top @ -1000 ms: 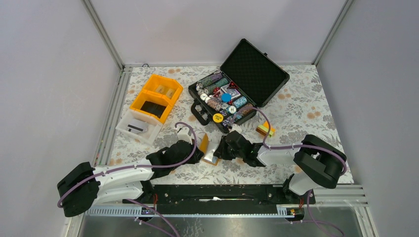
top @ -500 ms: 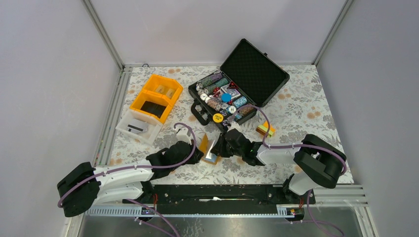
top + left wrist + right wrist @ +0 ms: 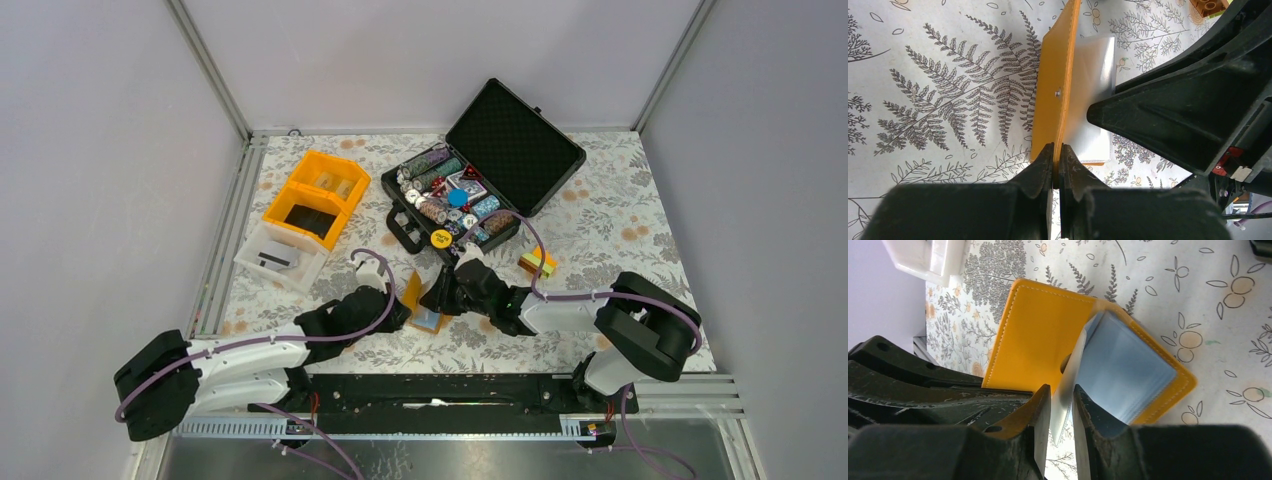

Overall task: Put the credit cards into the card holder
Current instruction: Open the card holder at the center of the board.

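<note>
The card holder (image 3: 413, 297) is an orange folding wallet lying open on the table between the arms. My left gripper (image 3: 397, 306) is shut on its orange flap (image 3: 1054, 95) and holds that flap upright. The pale blue-grey pockets (image 3: 1094, 90) lie flat beside the flap. My right gripper (image 3: 441, 297) is shut on a thin pale plastic pocket page of the holder. The page stands on edge, with its far end at the fold between the flap (image 3: 1035, 335) and the pockets (image 3: 1128, 372). A white card with a dark stripe lies in the white tray at the back left.
An open black case (image 3: 520, 140) with poker chips stands just behind the grippers. An orange compartment bin (image 3: 313, 195) and a white tray (image 3: 272, 258) are at the back left. A small orange-yellow block (image 3: 537, 262) lies right of the right gripper.
My right gripper has moved left and slightly away with the pocket page, turning it over toward the orange flap. My left gripper keeps its hold on the flap.
</note>
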